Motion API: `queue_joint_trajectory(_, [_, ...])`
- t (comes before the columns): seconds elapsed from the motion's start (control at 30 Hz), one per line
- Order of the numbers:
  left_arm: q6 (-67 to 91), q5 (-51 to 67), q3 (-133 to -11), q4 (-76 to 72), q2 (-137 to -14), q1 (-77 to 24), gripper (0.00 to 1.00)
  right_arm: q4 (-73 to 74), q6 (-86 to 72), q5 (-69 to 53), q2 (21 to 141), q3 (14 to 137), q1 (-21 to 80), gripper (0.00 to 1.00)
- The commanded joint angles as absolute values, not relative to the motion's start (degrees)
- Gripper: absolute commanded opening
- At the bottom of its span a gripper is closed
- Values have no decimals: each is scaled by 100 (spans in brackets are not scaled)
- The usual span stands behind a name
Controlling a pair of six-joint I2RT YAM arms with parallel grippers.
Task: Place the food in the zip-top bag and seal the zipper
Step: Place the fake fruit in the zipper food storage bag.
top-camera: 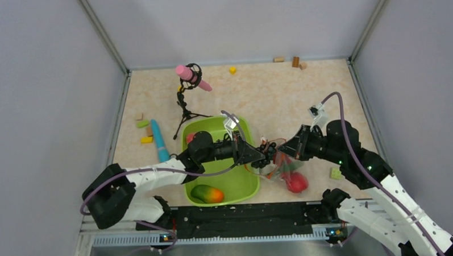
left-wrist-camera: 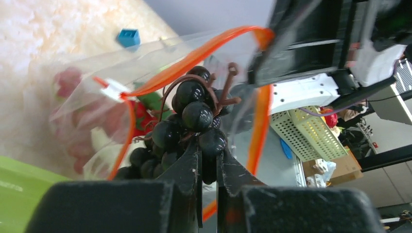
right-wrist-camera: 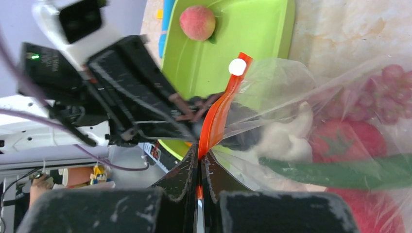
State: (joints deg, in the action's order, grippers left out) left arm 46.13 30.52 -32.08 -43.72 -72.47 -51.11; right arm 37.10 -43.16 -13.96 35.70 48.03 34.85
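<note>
Zip-top bag lies just beyond and to the right of the right gripper, whose fingers are pressed together on the zipper. The orange-red strip runs lengthwise away from the fingertips, leaning slightly right, and ends at a white slider. Right of that grip, inside the clear pouch, sit a white piece, a red tomato and a green cucumber lying crosswise. Past the strip's far end is the green tray, with a peach at its far edge.

The left gripper is clamped on the dark grapes. The bunch stretches away from its fingertips at the bag's open mouth, and the zipper loops around it. Nearer the robot than this gripper, an orange-green piece lies in the tray.
</note>
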Motion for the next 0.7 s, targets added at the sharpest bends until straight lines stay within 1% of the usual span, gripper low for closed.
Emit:
queue_joint_trajectory(0.0, [4859,3252,-3443,-5156,-7909,-5159,0,3139,-4463,-1654,3455,4879,3533,0])
queue_joint_trajectory(0.13, [4829,3740,-3751,-5205,-8408,-5307,0,3092,-4497,-1651,3458,4870,3530,0])
queue_joint_trajectory(0.23, [4644,3962,-3942,-4981,-8525,-5418,0,3092,-4488,-1611,3452,4886,3533,0])
queue_joint_trajectory(0.3, [4440,3898,-4019,-4622,-8455,-5475,15,3102,-4469,-1593,3442,4887,3532,0])
queue_joint_trajectory(0.37, [4217,3652,-4052,-4163,-8281,-5527,37,3109,-4446,-1551,3423,4867,3538,0])
queue_joint_trajectory(0.43, [3922,3519,-4096,-3656,-8053,-5572,51,3147,-4397,-1447,3424,4846,3533,0])
queue_joint_trajectory(0.53, [3449,3296,-4219,-2675,-7634,-5645,64,3204,-4294,-1229,3429,4805,3527,0])
queue_joint_trajectory(0.57, [3286,3100,-4239,-2368,-7478,-5684,67,3207,-4282,-1203,3448,4793,3530,0])
queue_joint_trajectory(0.67, [3045,2346,-4186,-1537,-6963,-5708,69,3192,-4210,-1196,3487,4798,3533,0])
